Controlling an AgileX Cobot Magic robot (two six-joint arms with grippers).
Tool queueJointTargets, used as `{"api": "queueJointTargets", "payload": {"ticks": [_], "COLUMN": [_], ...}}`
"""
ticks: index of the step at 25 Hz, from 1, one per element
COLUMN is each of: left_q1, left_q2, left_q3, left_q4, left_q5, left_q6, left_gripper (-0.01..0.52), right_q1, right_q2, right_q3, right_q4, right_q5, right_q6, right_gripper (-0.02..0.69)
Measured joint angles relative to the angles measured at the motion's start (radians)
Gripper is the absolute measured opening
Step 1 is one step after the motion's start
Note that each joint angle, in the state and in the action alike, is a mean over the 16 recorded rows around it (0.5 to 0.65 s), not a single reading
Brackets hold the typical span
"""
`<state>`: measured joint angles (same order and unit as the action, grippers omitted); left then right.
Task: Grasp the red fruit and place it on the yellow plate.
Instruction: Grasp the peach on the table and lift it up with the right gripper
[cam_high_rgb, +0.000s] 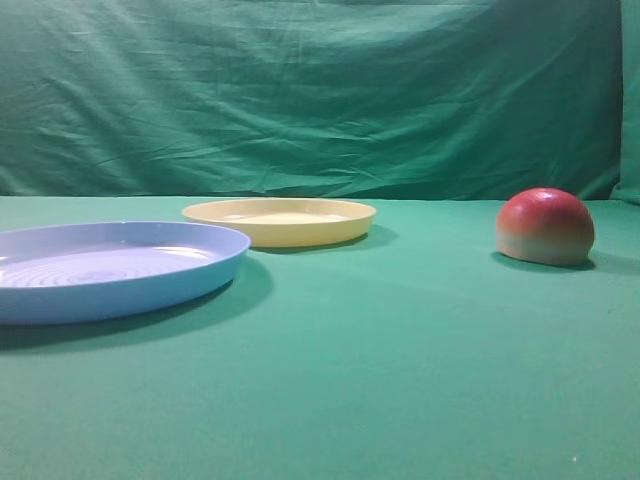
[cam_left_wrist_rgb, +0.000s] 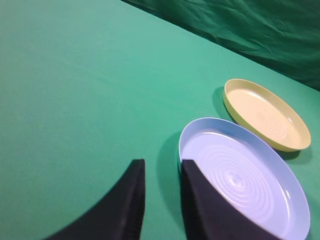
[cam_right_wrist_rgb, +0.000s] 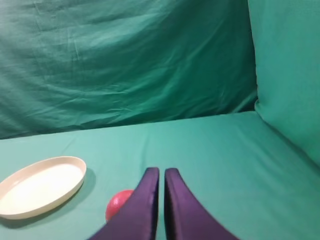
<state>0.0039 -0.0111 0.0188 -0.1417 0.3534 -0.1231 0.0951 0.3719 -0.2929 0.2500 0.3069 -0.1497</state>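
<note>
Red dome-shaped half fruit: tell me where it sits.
The red dome-shaped half fruit rests on the green cloth at the exterior view's right, well apart from the pale-yellow round plate.

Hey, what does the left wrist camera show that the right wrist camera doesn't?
Only the left wrist view shows the large light-blue ridged plastic plate and the left gripper, jaws slightly apart over the green cloth with nothing between them.

Only the right wrist view shows the glossy red dome-shaped fruit, partly hidden behind the shut right gripper.

Both show the shallow round pale-yellow plastic plate, empty, and the green cloth table with the green backdrop.
</note>
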Motion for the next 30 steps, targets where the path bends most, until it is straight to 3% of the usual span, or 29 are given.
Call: {"api": "queueJointTargets", "payload": {"ticks": [12,20,24,30], "left_q1": [0.000,0.000,0.000,0.000], "left_q2": [0.000,0.000,0.000,0.000], "left_q3": [0.000,0.000,0.000,0.000], "left_q4": [0.000,0.000,0.000,0.000], "left_q5": [0.000,0.000,0.000,0.000], "left_q6": [0.000,0.000,0.000,0.000], "left_gripper": [0.157,0.157,0.157,0.157], "right_q1": [0.029,0.107,0.143,0.160], "right_q2": [0.610,0.929,1.060,1.218], "right_q3": [-0.409,-0.621,-0.693,-0.760], "right_q4": [-0.014,-0.044,-0.058,-0.065], "right_q5": [0.294,0.400,0.413,0.392], "right_q6": [-0.142,-0.213,-0.217,-0.216], "right_gripper": [0.000,0.011,0.100,0.336]}}
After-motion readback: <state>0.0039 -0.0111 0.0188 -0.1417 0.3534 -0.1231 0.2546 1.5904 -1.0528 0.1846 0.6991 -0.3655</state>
